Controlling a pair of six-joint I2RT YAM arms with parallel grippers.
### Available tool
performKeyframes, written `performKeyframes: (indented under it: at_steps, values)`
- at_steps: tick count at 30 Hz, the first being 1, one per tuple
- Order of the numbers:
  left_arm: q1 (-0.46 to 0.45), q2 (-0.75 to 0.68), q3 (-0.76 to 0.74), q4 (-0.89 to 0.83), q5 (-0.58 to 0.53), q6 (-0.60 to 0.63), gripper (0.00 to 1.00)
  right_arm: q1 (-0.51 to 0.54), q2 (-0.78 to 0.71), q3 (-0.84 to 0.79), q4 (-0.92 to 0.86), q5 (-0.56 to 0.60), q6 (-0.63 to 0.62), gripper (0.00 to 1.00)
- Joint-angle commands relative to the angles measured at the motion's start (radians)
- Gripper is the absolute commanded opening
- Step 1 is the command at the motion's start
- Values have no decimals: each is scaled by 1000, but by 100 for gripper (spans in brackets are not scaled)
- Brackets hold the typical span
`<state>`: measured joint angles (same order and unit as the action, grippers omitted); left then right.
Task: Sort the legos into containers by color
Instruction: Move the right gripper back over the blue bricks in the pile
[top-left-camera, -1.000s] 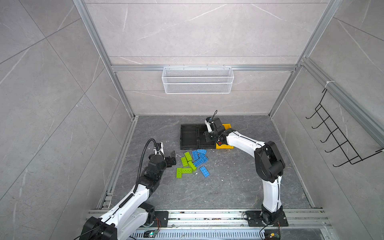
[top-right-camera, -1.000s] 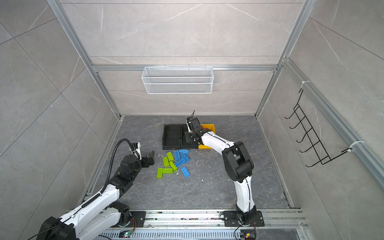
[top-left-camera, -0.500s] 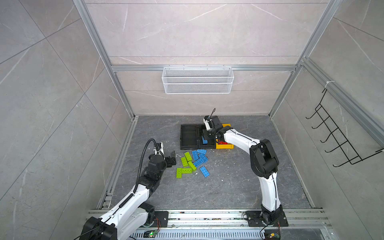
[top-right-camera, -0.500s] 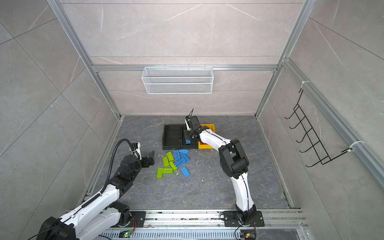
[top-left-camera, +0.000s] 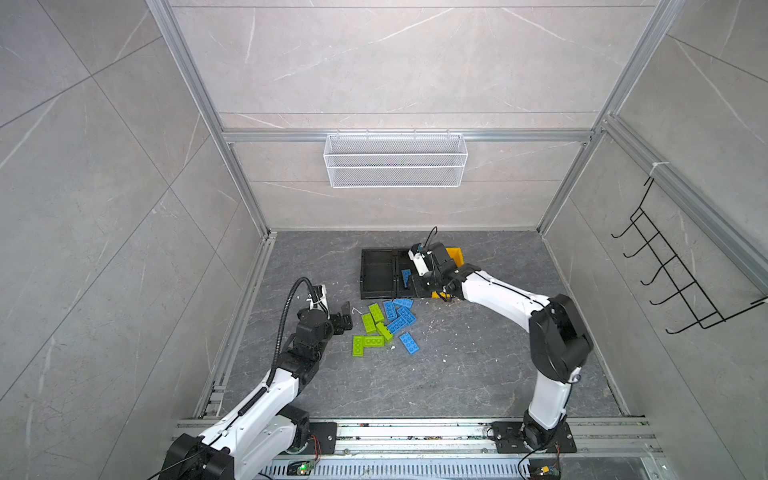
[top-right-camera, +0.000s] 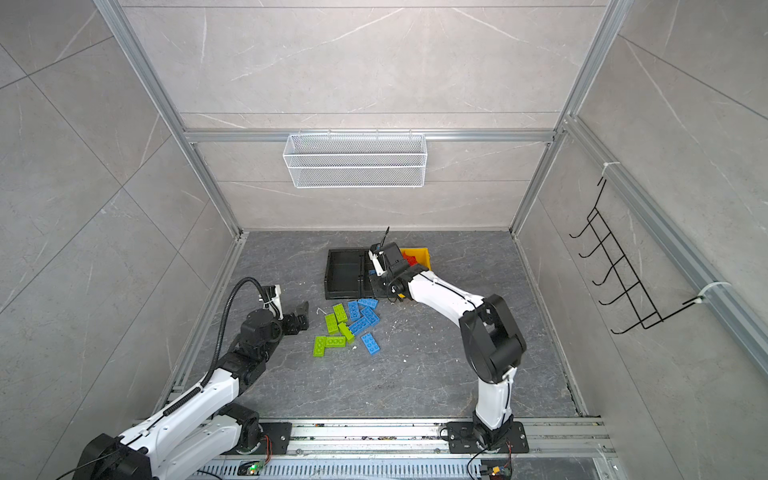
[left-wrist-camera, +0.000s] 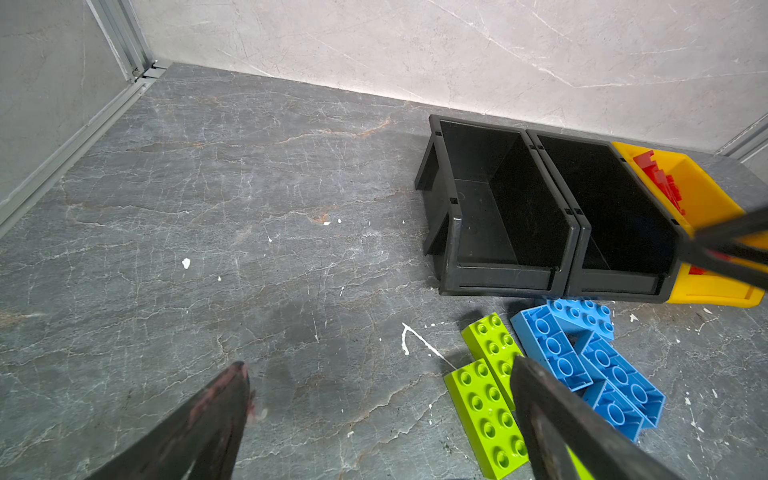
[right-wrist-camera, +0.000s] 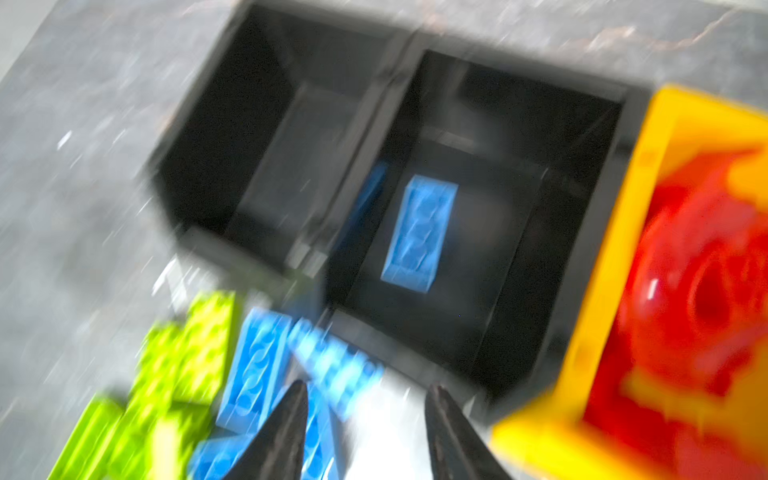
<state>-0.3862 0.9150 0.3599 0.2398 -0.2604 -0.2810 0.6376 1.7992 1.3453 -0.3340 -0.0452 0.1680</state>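
Floor (top-left-camera: 478, 374) of grey stone is showing white flecks between tiled walls (top-left-camera: 395, 75). In both top views wire basket (top-left-camera: 395, 160) is hanging at twelve o'clock, hook rack (top-left-camera: 673, 270) at three; containers (top-left-camera: 376, 274) are sitting toward twelve, legos (top-left-camera: 399, 322) lying at their six. Left wrist view: left gripper (left-wrist-camera: 378, 365) is hovering, jaws wide apart. Right wrist view: right gripper (right-wrist-camera: 368, 386) is hovering, jaws apart, empty; blue lego (right-wrist-camera: 419, 232) lying in middle black container (right-wrist-camera: 573, 216).

Ahead of left gripper (left-wrist-camera: 380, 365): bare floor (left-wrist-camera: 249, 249), passable up to two black bins (left-wrist-camera: 498, 282). Brick pile (left-wrist-camera: 490, 399) crowds one finger. Ahead of right gripper (right-wrist-camera: 368, 386): one black bin's open mouth, yellow bin (right-wrist-camera: 619, 257) wall alongside.
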Motion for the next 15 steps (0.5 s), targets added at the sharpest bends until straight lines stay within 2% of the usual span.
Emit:
performKeyframes:
  at_steps: [1, 7, 12, 15]
  values:
    - [1, -15, -8, 38, -10, -6, 99, 71, -93, -115, -35, 25, 30, 50]
    - [1, 5, -7, 45, -8, -5, 99, 182, -174, -256, -40, 109, 112, 52]
    - [1, 15, -4, 42, -20, -4, 99, 230, -114, -238, -75, 157, 110, 53]
    - [2, 19, -5, 49, -11, -4, 99, 235, -84, -235, -49, 144, 106, 53]
